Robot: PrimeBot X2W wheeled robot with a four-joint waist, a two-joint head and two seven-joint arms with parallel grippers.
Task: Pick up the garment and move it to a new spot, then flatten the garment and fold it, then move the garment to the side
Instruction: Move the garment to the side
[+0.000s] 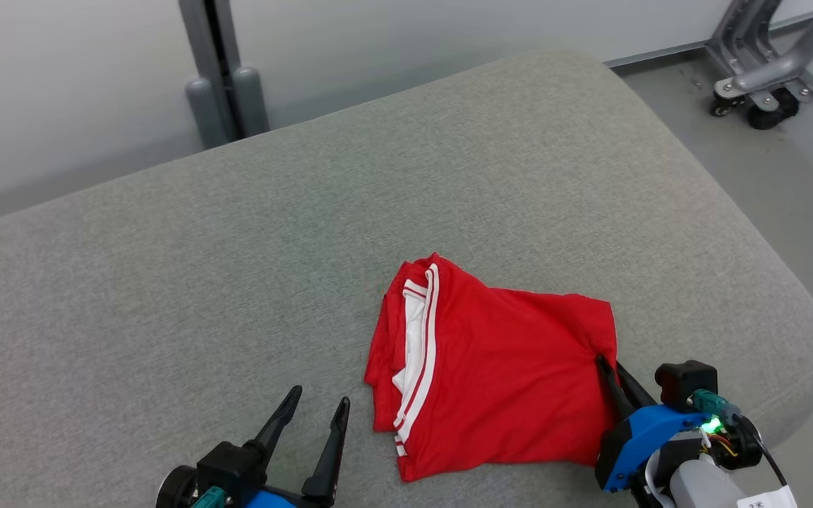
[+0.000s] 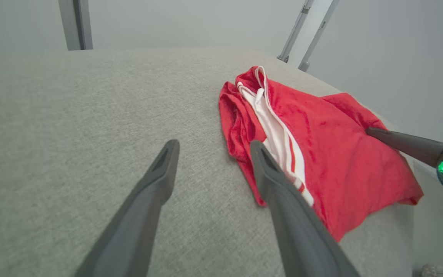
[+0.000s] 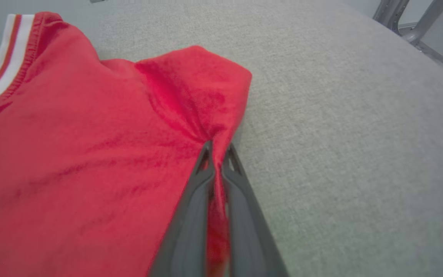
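garment point(image 1: 505, 367): red, soft; white-and-red striped trim along its left side
pose: folded into a rumpled rough rectangle; lying flat
place: near right part of the grey cushion point(image 1: 237, 247)
right edge: puckered; pinched in the right hand point(image 3: 217, 150)

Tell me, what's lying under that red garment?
A grey cushion, which shows all around the red garment. The garment is folded in layers, so its inner folds and the cushion directly beneath are covered. The right tool pinches its edge.
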